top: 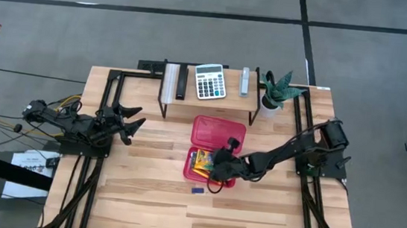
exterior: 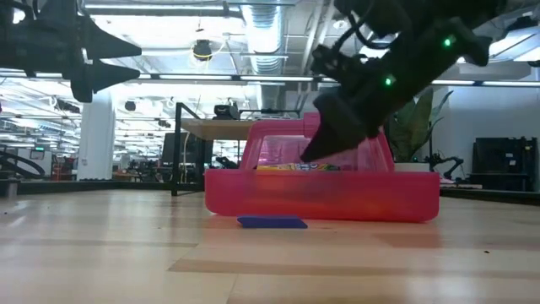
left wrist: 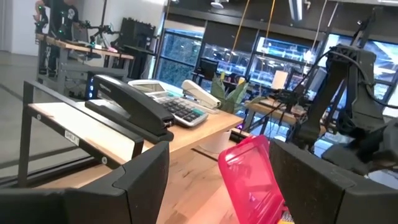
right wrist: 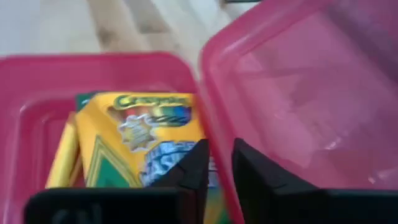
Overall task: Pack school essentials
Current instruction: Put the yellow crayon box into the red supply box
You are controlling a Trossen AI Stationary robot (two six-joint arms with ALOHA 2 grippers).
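Low over the red case, right gripper reaches inside.

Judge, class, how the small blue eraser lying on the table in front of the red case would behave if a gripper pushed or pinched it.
The blue eraser lies flat and low on the wooden table, so a push would probably slide it, not roll or tip it. It looks tiny beside the red case, so likely very light. Being so thin, it may be awkward to pinch.

Beyond my wooden table lies grey concrete floor (black lines cross it); ceiling ducts hang above it.
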